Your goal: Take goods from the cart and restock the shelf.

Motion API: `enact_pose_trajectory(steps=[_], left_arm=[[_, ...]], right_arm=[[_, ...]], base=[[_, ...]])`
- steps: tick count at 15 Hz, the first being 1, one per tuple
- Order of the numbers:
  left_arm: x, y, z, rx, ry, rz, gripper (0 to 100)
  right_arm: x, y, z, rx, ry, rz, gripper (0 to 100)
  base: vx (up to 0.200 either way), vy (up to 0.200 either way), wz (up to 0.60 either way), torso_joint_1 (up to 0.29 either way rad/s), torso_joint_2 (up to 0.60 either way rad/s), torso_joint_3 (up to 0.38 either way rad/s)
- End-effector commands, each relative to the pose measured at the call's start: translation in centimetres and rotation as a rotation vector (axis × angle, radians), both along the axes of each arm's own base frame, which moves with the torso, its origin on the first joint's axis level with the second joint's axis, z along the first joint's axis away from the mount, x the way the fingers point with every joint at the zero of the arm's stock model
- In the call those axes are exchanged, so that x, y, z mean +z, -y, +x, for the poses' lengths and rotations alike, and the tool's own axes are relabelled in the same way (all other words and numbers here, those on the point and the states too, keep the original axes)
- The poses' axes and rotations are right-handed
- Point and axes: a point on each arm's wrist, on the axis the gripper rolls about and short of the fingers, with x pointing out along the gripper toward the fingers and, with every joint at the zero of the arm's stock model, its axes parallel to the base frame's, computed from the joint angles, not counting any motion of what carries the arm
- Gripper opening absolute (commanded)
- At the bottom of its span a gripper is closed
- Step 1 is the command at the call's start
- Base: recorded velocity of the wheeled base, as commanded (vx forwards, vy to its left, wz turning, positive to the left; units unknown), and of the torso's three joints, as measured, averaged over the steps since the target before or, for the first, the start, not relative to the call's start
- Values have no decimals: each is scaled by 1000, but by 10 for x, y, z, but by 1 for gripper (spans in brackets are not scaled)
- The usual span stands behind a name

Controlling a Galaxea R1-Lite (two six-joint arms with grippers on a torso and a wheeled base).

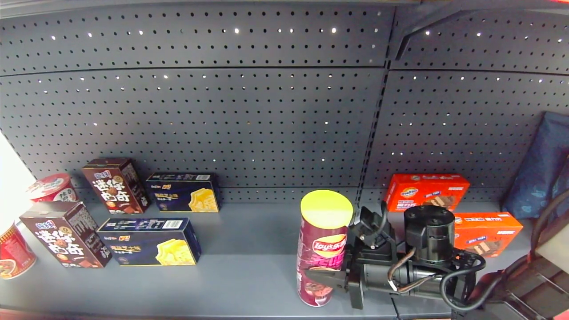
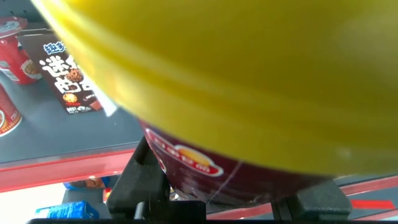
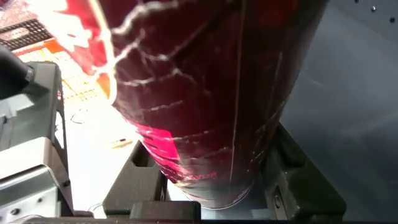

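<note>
A maroon chips can (image 1: 322, 249) with a yellow lid stands upright on the grey shelf (image 1: 253, 266), right of its middle. My right gripper (image 1: 326, 279) comes in from the right and is shut on the can's lower half. The right wrist view has the same can (image 3: 205, 93) between the fingers of the right gripper (image 3: 214, 186). In the left wrist view a second chips can (image 2: 249, 93), also yellow-lidded, sits between the fingers of my left gripper (image 2: 227, 193), which is shut on it, in front of the shelf's red front edge (image 2: 62, 174).
On the shelf's left stand two brown boxes (image 1: 116, 184), two dark blue boxes (image 1: 151, 241) and red cups (image 1: 53, 187). Two orange boxes (image 1: 426, 191) and a blue bag (image 1: 540, 169) are at the right. A pegboard wall (image 1: 266, 124) closes the back. Bare shelf lies between the blue boxes and the can.
</note>
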Motion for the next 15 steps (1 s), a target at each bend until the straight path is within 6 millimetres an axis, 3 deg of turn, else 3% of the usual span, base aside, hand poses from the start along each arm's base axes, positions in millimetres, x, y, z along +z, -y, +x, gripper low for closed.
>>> enact_pose_trajectory(steps=[1, 2, 3, 8, 13, 15], left_arm=[[-1, 0, 0, 0, -2, 0, 0], [-2, 0, 0, 0, -6, 0, 0], [-2, 0, 0, 0, -6, 0, 0], [-3, 0, 1, 0, -9, 1, 0], [-5, 0, -4, 0, 10, -1, 0], [4, 0, -5, -7, 41, 3, 0]], right_arm=[[-6, 0, 3, -4, -14, -12, 0], [-9, 0, 4, -4, -20, -18, 0], [-9, -1, 4, -4, -17, -17, 100], [-1, 4, -3, -13, -4, -8, 100], [29, 44, -56, -27, 42, 24, 100], [41, 66, -80, -41, 76, 54, 100]], base=[[0, 0, 0, 0, 0, 0], [0, 0, 0, 0, 0, 0], [0, 0, 0, 0, 0, 0], [0, 0, 0, 0, 0, 0], [0, 0, 0, 0, 0, 0], [0, 0, 0, 0, 0, 0]])
